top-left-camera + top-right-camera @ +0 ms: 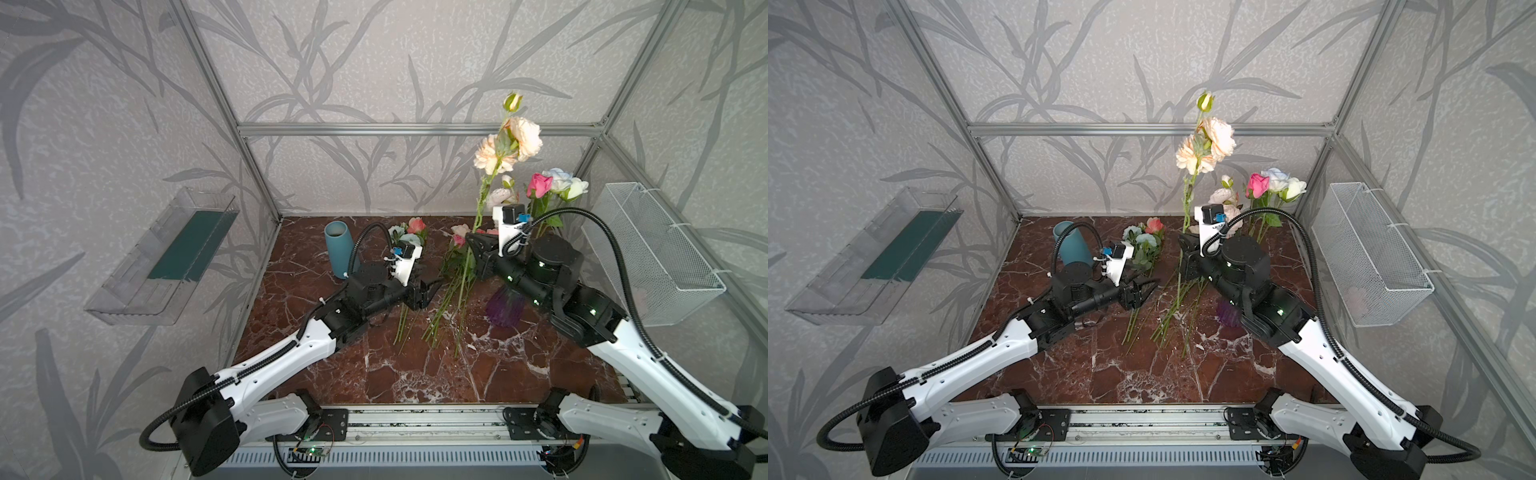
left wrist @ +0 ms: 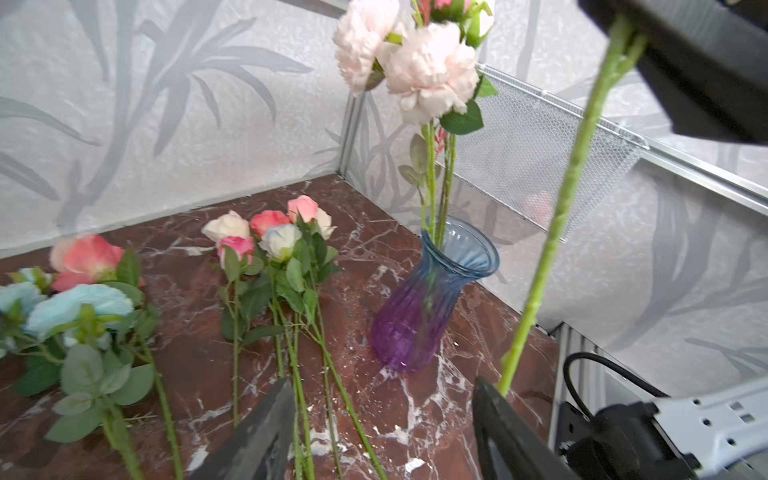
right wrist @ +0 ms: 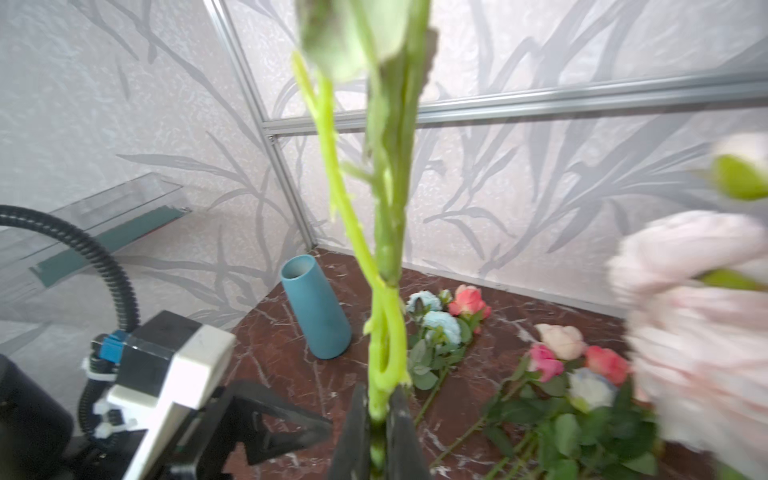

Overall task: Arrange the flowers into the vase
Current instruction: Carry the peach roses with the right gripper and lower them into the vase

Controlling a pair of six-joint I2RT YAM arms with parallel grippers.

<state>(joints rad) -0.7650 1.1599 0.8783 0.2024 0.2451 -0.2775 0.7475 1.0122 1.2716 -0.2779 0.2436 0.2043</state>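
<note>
Peony stem upright, clamped tight in R gripper.
L gripper jaws wide, stem's lower end just beside one finger; purple-blue vase holds pale peonies.

arms: white shells | black joints, black jaws | corrugated black cables

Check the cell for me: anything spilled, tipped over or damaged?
Nothing spilled or tipped: the glass vase and teal vase stand upright. One oddity: a faint pink shape lies inside the wire basket on the side wall, too blurred to identify.
</note>
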